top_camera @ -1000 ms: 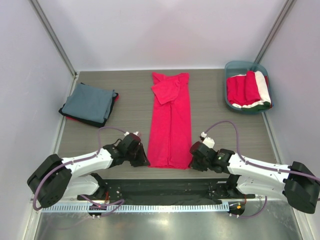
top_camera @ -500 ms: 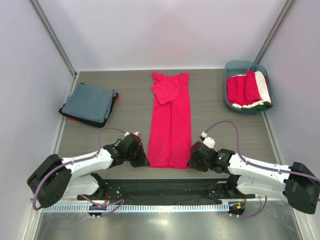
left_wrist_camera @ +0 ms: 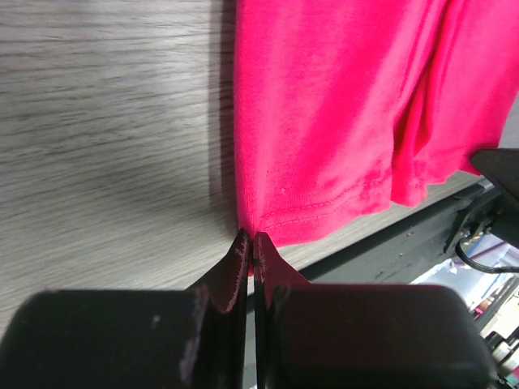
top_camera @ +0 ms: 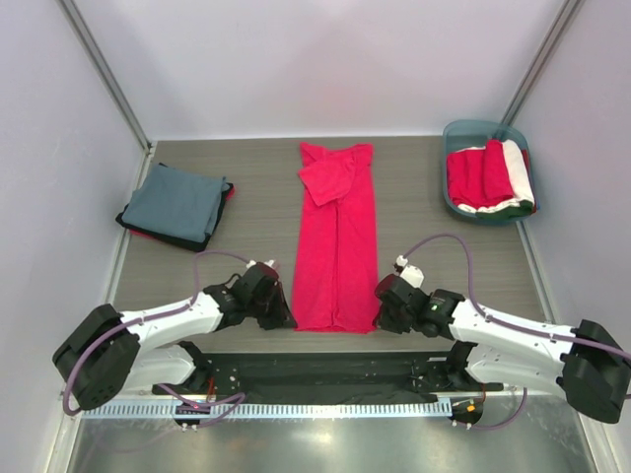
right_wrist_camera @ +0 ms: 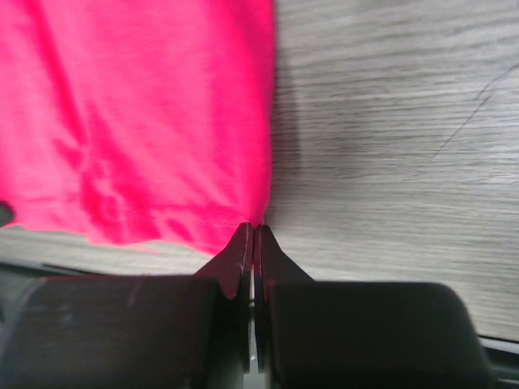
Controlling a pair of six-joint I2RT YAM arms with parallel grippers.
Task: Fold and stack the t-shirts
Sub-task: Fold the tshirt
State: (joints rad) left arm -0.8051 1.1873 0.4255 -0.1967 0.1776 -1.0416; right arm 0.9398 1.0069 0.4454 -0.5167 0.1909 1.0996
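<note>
A crimson-red t-shirt [top_camera: 335,246] lies folded into a long strip down the middle of the table, with its hem nearest the arms. My left gripper [top_camera: 286,320] sits at the hem's left corner. In the left wrist view that gripper [left_wrist_camera: 250,237] is shut, with a sliver of the red cloth [left_wrist_camera: 340,121] pinched at its tips. My right gripper [top_camera: 380,317] is at the hem's right corner. In the right wrist view it [right_wrist_camera: 254,228] is shut on the edge of the shirt [right_wrist_camera: 146,121]. A folded blue-grey t-shirt [top_camera: 175,202] tops a small stack at the far left.
A teal tub [top_camera: 463,128] at the far right holds red and white shirts [top_camera: 488,175]. Just to the near side of both grippers runs the table's near edge with the black base rail [top_camera: 315,370]. Grey walls close off the left, the right and the back.
The right gripper has shifted very slightly at the hem's right corner. The left arm and the shirt lie as before.
</note>
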